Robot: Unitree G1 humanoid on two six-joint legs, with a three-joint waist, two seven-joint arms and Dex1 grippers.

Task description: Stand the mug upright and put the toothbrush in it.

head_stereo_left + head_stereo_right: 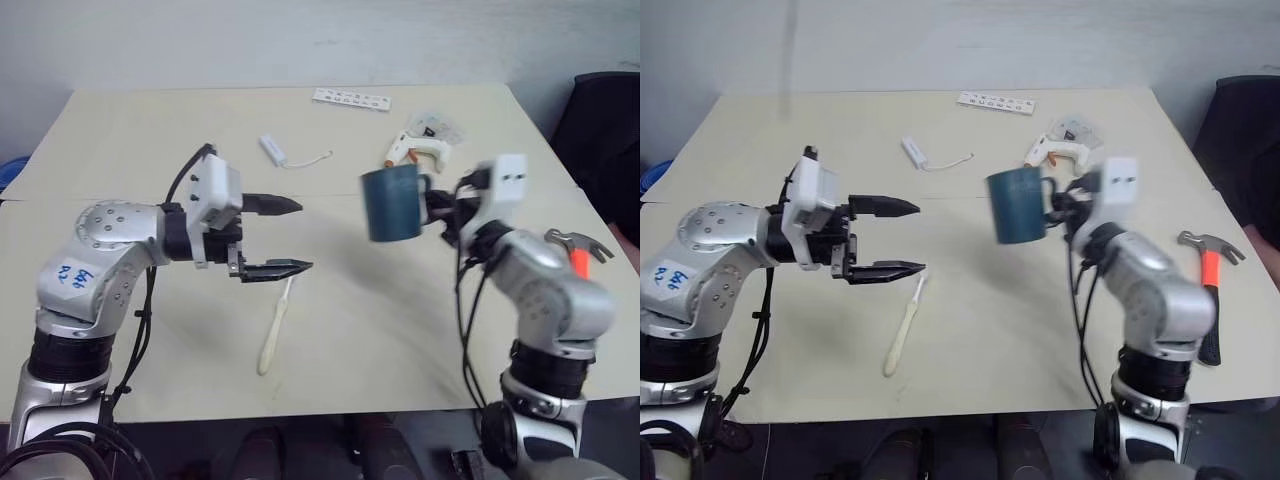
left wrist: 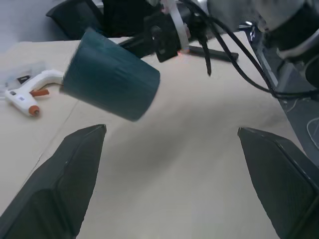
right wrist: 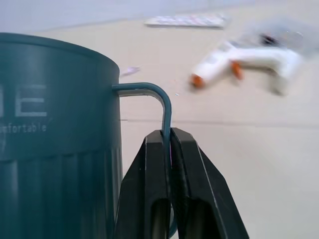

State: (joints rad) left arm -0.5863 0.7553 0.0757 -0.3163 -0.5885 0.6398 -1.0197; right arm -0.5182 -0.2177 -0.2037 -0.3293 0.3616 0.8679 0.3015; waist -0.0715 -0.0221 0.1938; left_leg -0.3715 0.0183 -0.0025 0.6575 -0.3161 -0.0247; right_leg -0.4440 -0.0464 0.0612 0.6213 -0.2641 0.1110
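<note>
Nearest the desk's point(image 1: 400, 370) front edge we see the toothbrush point(image 1: 274, 328), lying flat on the beige top, left of centre, its handle end toward the front edge and its head pointing away from it.

Just above and behind the toothbrush's head we find the left gripper point(image 1: 290, 236), held over the desk with its two black fingers spread wide and nothing between them. In the left wrist view its fingers point(image 2: 60, 189) frame bare desk.

To the right, at about the same depth, we see the right gripper point(image 3: 167, 149) with its fingers pressed together on the thin bar of the mug's handle. The mug point(image 1: 392, 203) hangs in the air over the middle of the desk, clear of the surface, tipped well over with its mouth toward the far edge, its handle turned toward the right arm. White lettering shows on its side in the right wrist view.

Near the right edge lies a hammer point(image 1: 1208, 290) with an orange and black handle.

Farther back, behind the mug, lies a white glue gun point(image 1: 418, 151) with an orange tip, and beside it a clear packet point(image 1: 438, 127). Left of these rests a small white stick with a thin cord point(image 1: 282, 152).

At the far edge, we see a white strip point(image 1: 351, 98).
</note>
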